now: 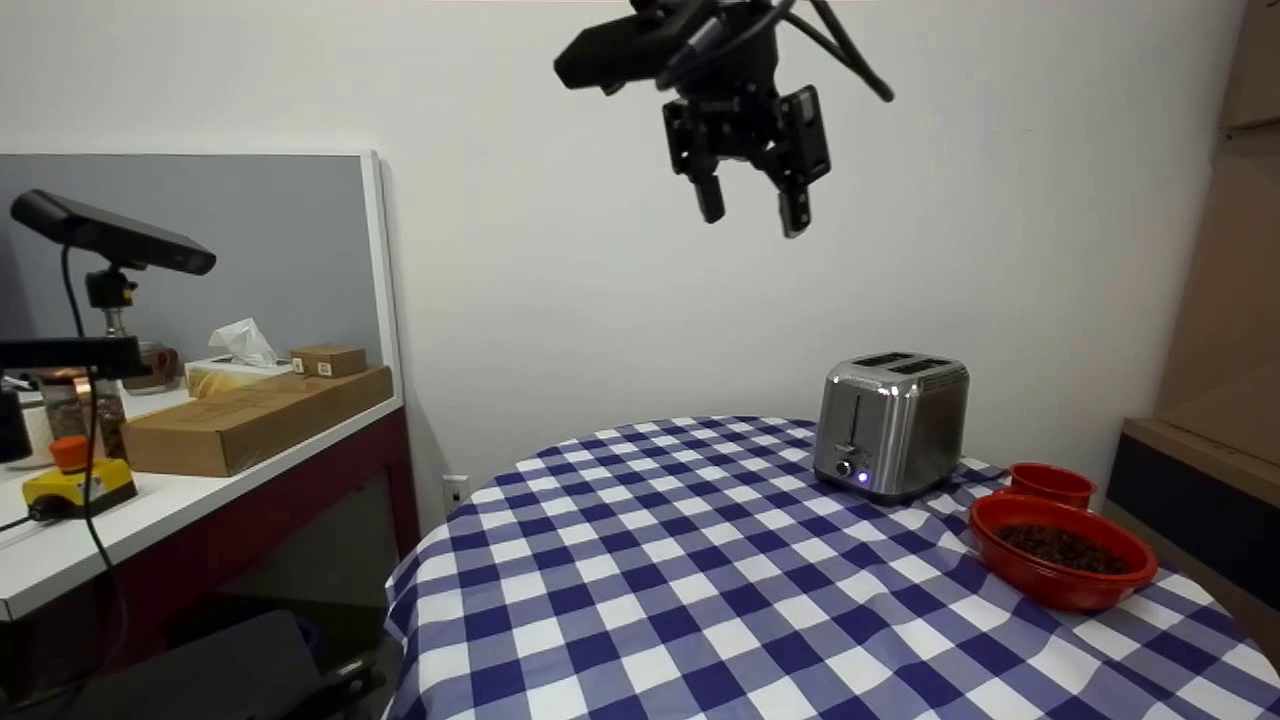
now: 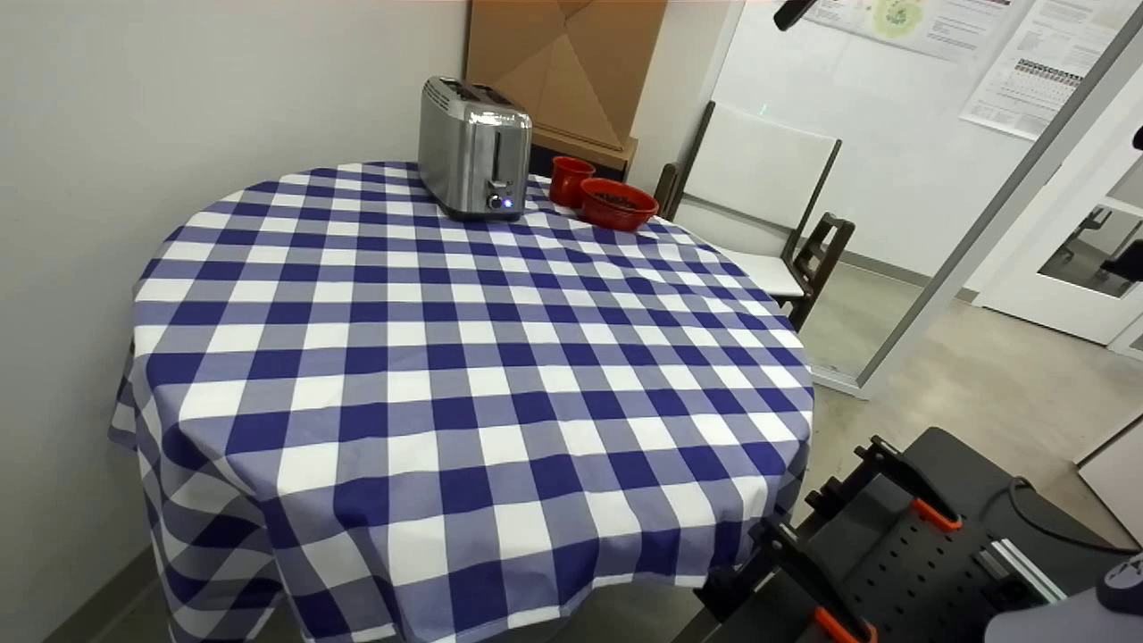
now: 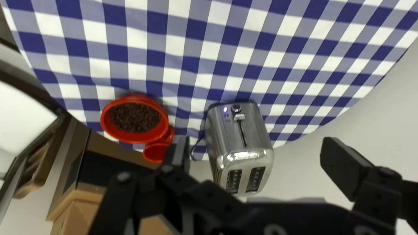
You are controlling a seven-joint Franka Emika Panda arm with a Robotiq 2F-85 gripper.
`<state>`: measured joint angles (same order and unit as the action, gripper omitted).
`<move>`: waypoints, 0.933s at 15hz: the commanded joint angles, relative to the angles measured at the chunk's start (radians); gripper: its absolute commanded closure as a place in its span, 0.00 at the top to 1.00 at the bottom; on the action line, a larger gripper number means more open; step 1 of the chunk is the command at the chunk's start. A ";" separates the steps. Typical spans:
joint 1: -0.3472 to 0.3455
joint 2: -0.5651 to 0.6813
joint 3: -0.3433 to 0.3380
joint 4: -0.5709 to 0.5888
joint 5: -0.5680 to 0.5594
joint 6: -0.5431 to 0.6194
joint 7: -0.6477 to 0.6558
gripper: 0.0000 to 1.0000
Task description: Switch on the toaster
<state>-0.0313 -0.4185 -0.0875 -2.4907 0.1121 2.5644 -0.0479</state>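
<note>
Gripper (image 1: 754, 212) up high, spread, w/ nothing held; on toaster (image 1: 891, 427), lever (image 3: 239, 117) looks down, light (image 3: 225, 109) lit, so switch-on prob. done; next mv: just keep clear

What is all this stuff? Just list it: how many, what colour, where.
Toaster: one, silver, on the tablecloth
Tablecloth: one, blue-and-white checked, beneath the toaster
Bowl: one, red, on the tablecloth
Bits: uncountable, dark brown, in the bowl
Cup: one, red, beside the bowl
Desk: one, white, apart from the tablecloth
Cardboard boxes: two, brown, at the desk
Tissue box: one, pale, on the desk
Button box: one, yellow, orange-topped, on the desk
Camera-like bar: one, black, above the desk
Chair: one, white, dark-framed, past the tablecloth
Posters: two, mostly white, beyond the chair
Hand: one, black, open, above the tablecloth
</note>
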 commanded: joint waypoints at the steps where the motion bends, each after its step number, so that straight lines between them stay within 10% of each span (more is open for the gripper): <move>1: -0.019 0.253 -0.004 0.162 -0.042 0.186 -0.012 1.00; 8: -0.029 0.689 -0.013 0.488 -0.238 0.250 0.144 1.00; 14: 0.001 0.953 -0.007 0.752 -0.183 0.138 0.169 1.00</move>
<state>-0.0461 0.4125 -0.0893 -1.8932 -0.0896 2.7673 0.0978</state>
